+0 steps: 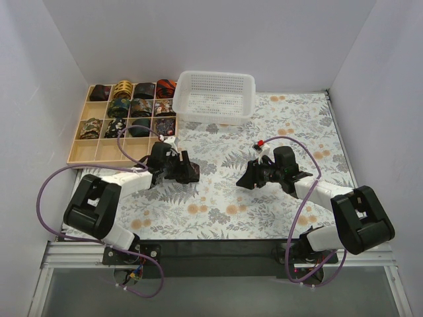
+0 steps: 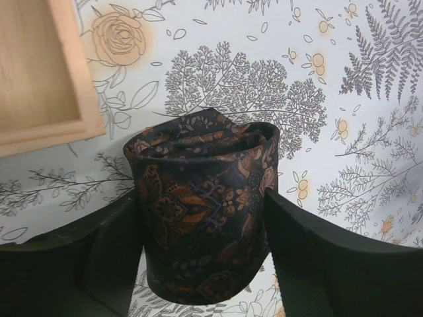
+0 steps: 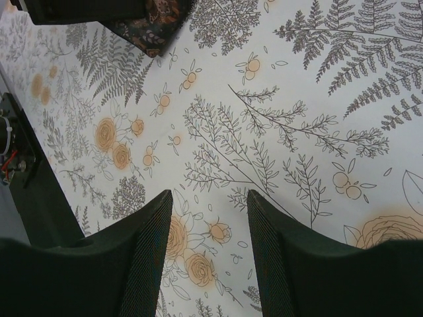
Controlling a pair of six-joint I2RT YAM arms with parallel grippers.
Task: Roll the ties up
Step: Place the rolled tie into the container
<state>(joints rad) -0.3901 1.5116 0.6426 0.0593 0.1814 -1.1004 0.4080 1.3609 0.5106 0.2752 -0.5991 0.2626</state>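
Observation:
A rolled tie [image 2: 205, 198], dark with an orange-brown paisley print, stands as a coil between the fingers of my left gripper [image 2: 201, 218], which is closing on it just above the floral cloth. In the top view my left gripper [image 1: 187, 172] is in front of the tray's right end, and it partly hides the coil. My right gripper [image 1: 243, 179] is open and empty, low over the cloth in the middle right; its fingers [image 3: 155, 238] frame bare cloth. The coiled tie [image 3: 155, 26] shows at the top left of the right wrist view.
A gridded wooden tray [image 1: 106, 153] at the back left holds several rolled ties; its front row is bare. Its corner [image 2: 63, 125] lies just left of the coil. A white mesh basket [image 1: 215, 96] stands at the back centre.

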